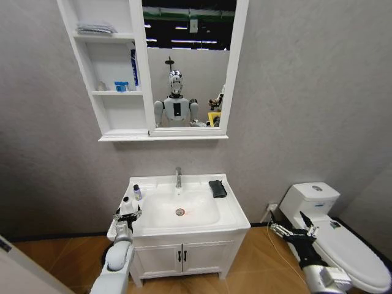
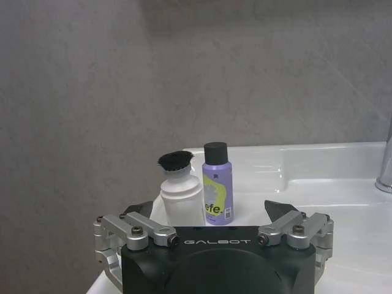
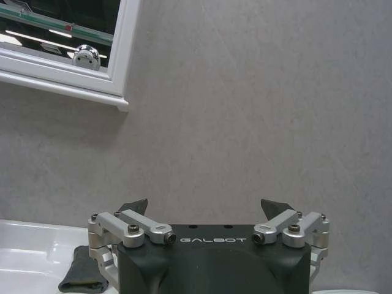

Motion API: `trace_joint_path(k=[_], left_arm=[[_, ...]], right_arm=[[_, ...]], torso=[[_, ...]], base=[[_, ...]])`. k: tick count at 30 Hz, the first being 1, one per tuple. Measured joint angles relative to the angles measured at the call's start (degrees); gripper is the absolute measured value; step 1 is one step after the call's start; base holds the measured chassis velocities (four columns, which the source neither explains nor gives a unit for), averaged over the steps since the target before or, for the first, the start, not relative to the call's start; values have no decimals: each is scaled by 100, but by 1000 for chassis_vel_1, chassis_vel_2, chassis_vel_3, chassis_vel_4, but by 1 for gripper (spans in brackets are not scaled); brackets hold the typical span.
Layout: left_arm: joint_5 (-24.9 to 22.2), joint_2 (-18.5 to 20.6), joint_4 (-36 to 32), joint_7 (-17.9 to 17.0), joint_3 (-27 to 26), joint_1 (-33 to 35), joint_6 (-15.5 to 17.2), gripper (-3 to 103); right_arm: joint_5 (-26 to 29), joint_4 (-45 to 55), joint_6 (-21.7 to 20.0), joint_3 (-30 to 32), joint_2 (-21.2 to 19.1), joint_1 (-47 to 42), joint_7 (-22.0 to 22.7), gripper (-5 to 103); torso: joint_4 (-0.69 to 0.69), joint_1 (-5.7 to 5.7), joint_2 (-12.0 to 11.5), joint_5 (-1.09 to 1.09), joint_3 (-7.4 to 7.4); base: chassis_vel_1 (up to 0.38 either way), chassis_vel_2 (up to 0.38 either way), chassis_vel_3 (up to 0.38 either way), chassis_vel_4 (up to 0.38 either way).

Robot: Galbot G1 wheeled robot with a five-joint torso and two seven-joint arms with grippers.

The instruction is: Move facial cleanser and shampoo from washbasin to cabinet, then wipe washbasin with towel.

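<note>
Now, head view: left hand (image 1: 127, 211) open wide at washbasin (image 1: 229, 211) left edge, bottles just ahead (right hand (image 1: 293, 231) far off, by toilet (image 1: 343, 251)). Left wrist view: white bottle (image 2: 180, 193) nearest, upright, purple bottle (image 2: 218, 187) farther back to its right. Right wrist view: right hand open wide, towel (image 3: 82, 275) to its left.

The left gripper's (image 2: 211, 214) body hides the base of the white bottle (image 2: 181, 195). The tap (image 2: 386, 168) is cut off by the left wrist view's edge. Small items on the cabinet (image 1: 101, 67) shelves are too small to identify.
</note>
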Motion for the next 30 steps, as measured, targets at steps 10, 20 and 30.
trace_joint_path(k=[10,20,30], left_arm=[[-5,-7,329,-12,43,-250,-1,93],[-1,-73,593,-112,-9,-480,50,56],[123,-133,858,-181,-35,-662,63,41]], right_arm=[[-9,-12,129,-60,136,-160,196,100],[30,-36,200,25,151,-214,206,100],[31,-91,349,46,184,-317,186,100]], torso=[[0,0,0,0,0],[1,0,0,0,0],[0,0,1,0,0]], base=[[0,0,0,0],[0,0,0,0],[0,0,0,0]])
